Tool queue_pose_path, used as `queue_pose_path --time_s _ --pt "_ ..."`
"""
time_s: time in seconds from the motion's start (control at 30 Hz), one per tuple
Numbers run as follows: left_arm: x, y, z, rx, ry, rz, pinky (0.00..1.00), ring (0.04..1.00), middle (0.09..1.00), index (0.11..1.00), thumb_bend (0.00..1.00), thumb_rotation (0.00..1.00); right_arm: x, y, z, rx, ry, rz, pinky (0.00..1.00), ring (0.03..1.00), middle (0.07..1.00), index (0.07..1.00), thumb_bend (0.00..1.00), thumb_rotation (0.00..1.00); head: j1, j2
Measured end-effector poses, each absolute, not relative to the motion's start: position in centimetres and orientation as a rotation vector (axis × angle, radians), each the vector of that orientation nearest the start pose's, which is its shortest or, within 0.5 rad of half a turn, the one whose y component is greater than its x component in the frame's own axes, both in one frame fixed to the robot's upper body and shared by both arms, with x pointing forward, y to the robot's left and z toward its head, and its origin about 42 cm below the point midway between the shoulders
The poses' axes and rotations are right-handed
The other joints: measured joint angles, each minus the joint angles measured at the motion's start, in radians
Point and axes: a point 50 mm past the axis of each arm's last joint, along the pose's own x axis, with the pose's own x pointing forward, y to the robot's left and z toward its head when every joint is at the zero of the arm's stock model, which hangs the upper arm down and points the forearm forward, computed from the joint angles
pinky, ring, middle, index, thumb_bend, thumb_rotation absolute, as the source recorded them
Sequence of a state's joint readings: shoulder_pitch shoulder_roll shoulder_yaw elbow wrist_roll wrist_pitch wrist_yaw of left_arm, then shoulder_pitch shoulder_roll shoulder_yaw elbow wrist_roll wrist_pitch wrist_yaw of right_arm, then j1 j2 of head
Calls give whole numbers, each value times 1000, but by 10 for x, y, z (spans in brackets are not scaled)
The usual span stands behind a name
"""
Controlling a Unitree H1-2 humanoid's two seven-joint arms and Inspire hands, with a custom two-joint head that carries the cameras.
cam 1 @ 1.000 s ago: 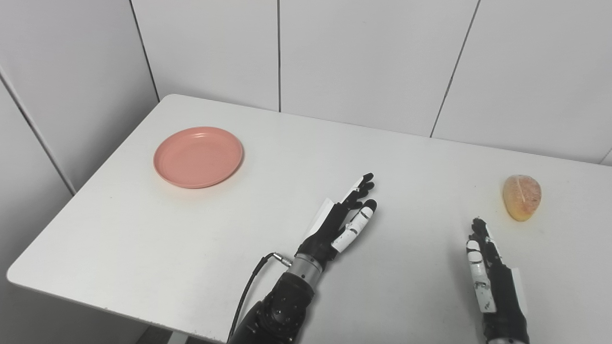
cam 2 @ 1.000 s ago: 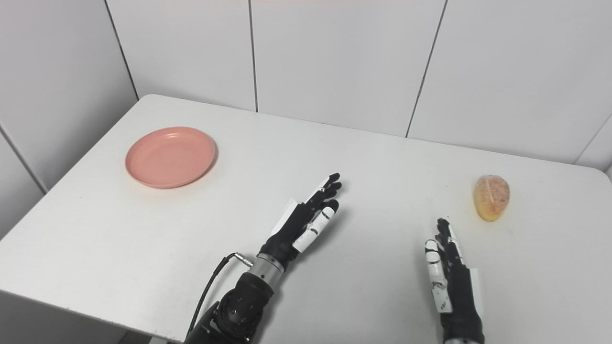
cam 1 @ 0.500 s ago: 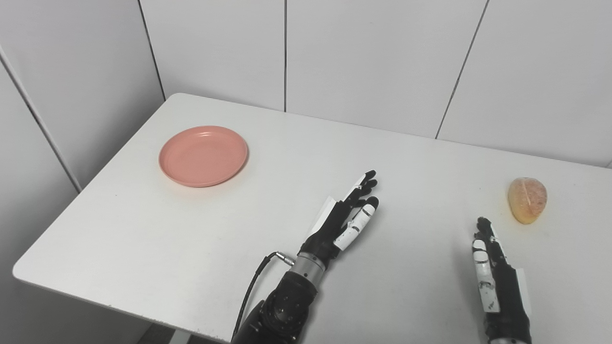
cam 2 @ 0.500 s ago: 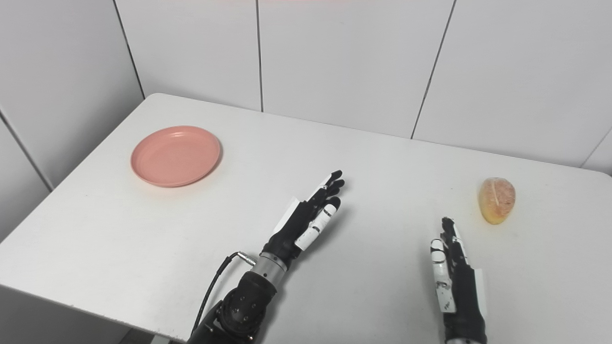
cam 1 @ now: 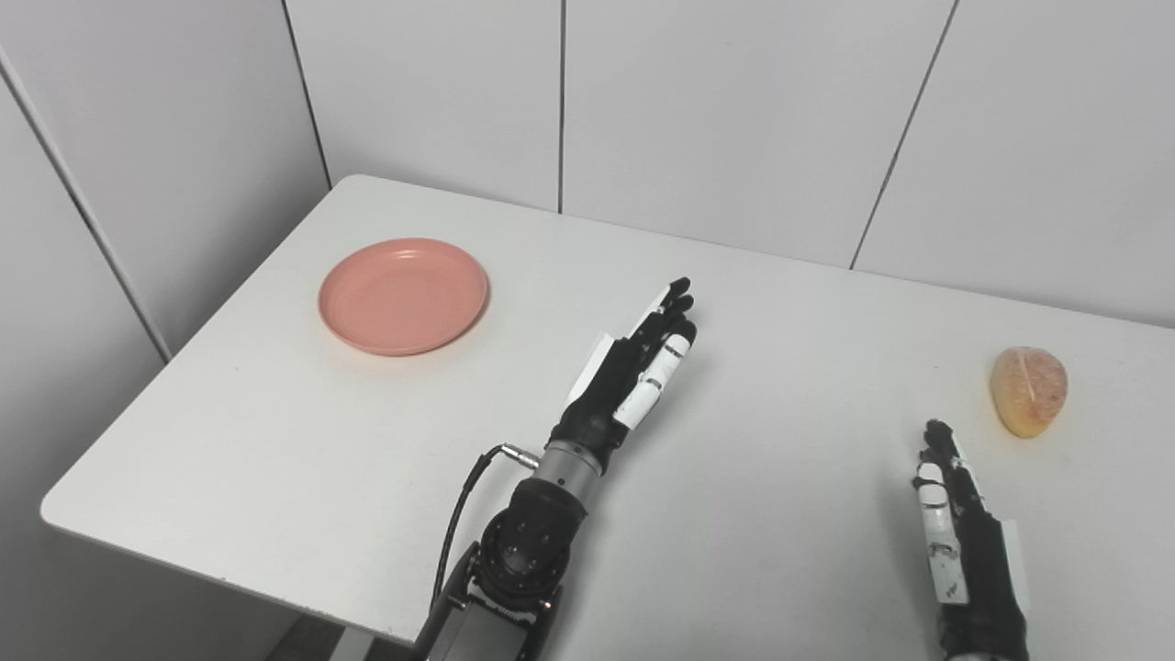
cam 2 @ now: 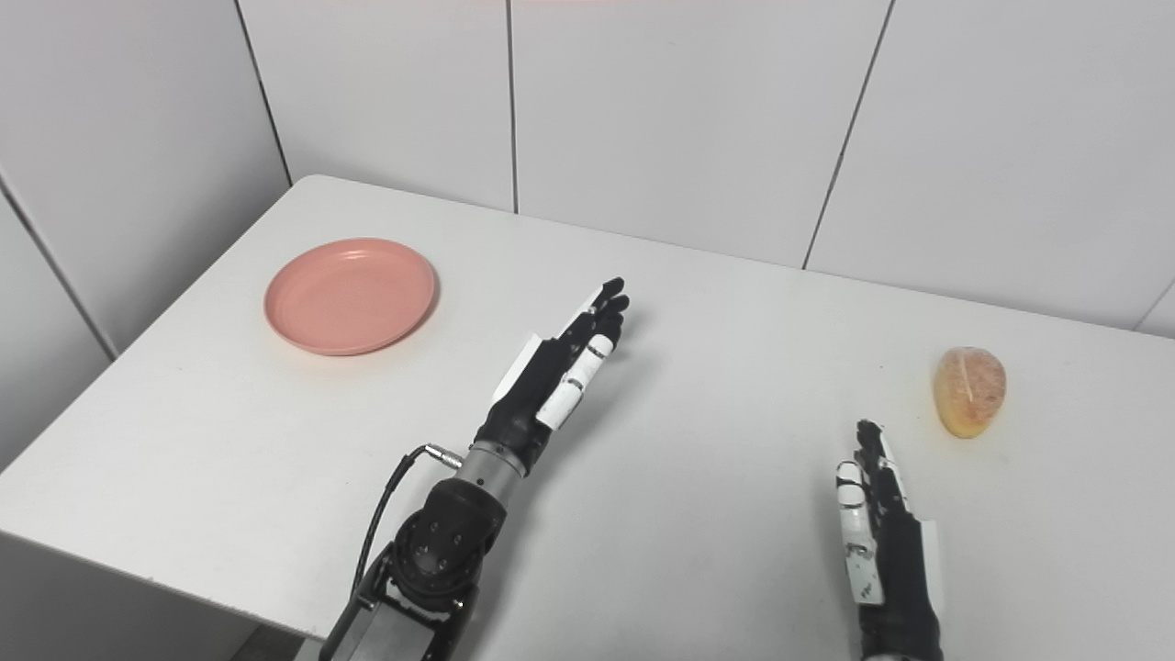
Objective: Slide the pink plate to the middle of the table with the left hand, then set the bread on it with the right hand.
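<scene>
White rectangular tabletop [cam 1: 367,441] with rounded corners fills most of the view, pale wall panels [cam 1: 734,119] behind it. Round pink plastic plate [cam 1: 403,296] sits flat near the far left corner, nothing on it. Black-and-white left hand [cam 1: 638,369] is over the tabletop's middle, fingers straight and close together, pointing away toward the far edge, holding nothing, well apart from the plate. Black-and-white right hand [cam 1: 955,500] is near the right front, fingers extended, empty, near the small oval golden-brown bread roll [cam 1: 1028,390] but not touching it.
</scene>
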State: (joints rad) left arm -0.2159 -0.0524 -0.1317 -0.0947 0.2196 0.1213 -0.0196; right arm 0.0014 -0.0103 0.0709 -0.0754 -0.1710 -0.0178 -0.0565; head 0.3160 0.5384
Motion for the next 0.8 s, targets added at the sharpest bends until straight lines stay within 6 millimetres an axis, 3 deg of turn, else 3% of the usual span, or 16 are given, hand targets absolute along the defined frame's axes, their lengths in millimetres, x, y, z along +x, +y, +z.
queue_pose_path --time_s 0.23,0.47,0.57,0.7,0.8 --pt "364 160 220 201 -273 -138 928 947 954 939 388 1000 284 -194 117 -166 -103 11 924 947 946 924 197 1000 2 -3" --pt "377 190 236 182 -286 -61 908 929 937 930 412 1000 285 -194 117 -169 -103 12 932 953 951 929 182 1000 8 -5" --pt "387 205 252 195 -324 -16 890 927 941 935 405 1000 285 -194 117 -169 -103 12 941 955 951 930 177 1000 12 -5" --pt "395 230 271 208 -366 42 921 930 947 943 412 1000 285 -195 117 -165 -103 11 950 957 953 932 206 1000 15 -8" --pt "396 245 273 209 -361 76 932 934 949 943 424 1000 285 -195 117 -165 -103 12 955 961 956 936 200 1000 20 -8"
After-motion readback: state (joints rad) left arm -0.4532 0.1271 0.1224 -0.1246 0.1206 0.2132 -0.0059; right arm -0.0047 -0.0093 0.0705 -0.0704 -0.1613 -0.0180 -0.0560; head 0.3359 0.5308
